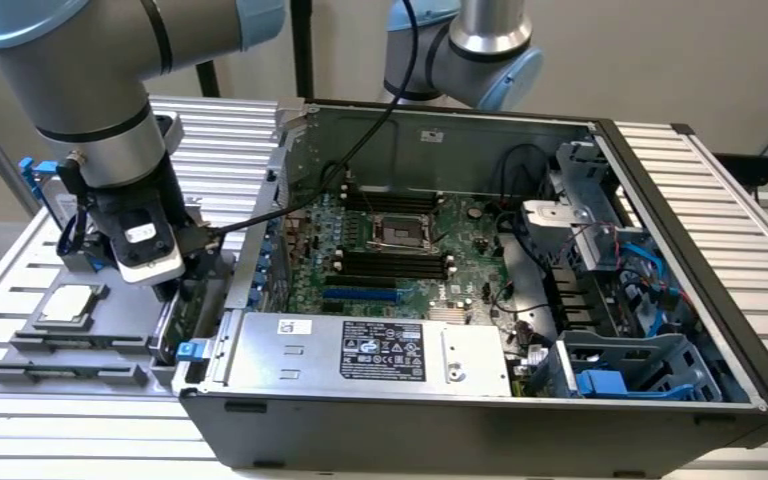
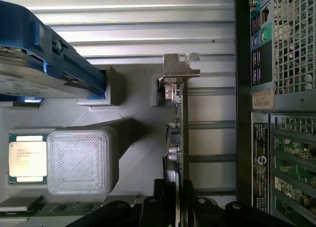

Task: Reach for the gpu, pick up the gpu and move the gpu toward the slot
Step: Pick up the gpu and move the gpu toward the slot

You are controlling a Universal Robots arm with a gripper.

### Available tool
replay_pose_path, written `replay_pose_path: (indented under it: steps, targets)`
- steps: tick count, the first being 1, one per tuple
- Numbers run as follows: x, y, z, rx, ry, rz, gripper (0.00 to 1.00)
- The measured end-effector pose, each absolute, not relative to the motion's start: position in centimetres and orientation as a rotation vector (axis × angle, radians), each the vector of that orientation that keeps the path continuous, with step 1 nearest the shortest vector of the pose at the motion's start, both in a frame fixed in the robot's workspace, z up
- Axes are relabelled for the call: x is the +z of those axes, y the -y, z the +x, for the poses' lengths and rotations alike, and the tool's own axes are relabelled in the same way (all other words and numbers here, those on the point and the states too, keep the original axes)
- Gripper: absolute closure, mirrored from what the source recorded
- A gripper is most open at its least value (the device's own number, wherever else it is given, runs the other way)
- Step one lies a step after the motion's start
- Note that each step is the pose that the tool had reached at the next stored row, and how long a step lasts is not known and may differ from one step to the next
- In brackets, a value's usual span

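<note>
Green and thin, the graphics card (image 1: 168,325) stands edge-on in a grey plastic holder (image 1: 91,376) just beside the black metal computer case (image 1: 491,432), the gripper (image 1: 187,287) poised over it; at the wrist, the jaws sit apart astride the board, away from its silver bracket (image 2: 180,66), lift and slot not yet done.

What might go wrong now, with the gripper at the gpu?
1. The gpu stands thin and edge-on; if the gripper grips it off-centre, it may tilt or slip.
2. The computer case is close beside it, so a lift could knock the card.
3. The black cable crosses the case edge and may snag.
</note>
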State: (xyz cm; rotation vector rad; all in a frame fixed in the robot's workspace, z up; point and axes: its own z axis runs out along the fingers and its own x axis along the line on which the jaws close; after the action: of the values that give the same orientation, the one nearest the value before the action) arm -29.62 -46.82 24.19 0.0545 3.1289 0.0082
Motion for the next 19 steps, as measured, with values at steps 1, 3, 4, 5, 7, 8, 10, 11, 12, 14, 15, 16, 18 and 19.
replay_pose_path:
  steps: [1,3,4,5,7,8,10,11,12,14,15,16,18,19]
  targets:
    - [24.19,46.80,-29.63,0.008,-3.129,0.054,0.74]
    - [24.19,46.79,-29.66,0.008,-3.130,0.054,0.74]
    - [24.19,46.78,-29.68,0.008,-3.131,0.055,0.74]
    - [24.19,46.77,-29.70,0.008,-3.131,0.055,0.74]
    - [24.19,46.77,-29.75,0.008,-3.132,0.054,0.74]
    - [24.19,46.78,-29.77,0.008,-3.132,0.052,0.74]
    - [24.19,46.77,-29.79,0.008,-3.132,0.043,0.74]
    - [24.19,46.77,-29.79,0.008,-3.132,0.037,0.74]
    - [24.19,46.77,-29.80,0.008,-3.132,0.030,0.74]
    - [24.19,46.78,-29.80,0.008,-3.132,0.017,0.74]
    - [24.19,46.77,-29.80,0.008,-3.132,0.012,0.74]
    - [24.19,46.77,-29.80,0.009,-3.132,0.008,0.74]
    - [24.19,46.77,-29.80,0.008,-3.133,0.005,0.74]
    - [24.19,46.77,-29.80,0.008,-3.133,0.005,0.74]
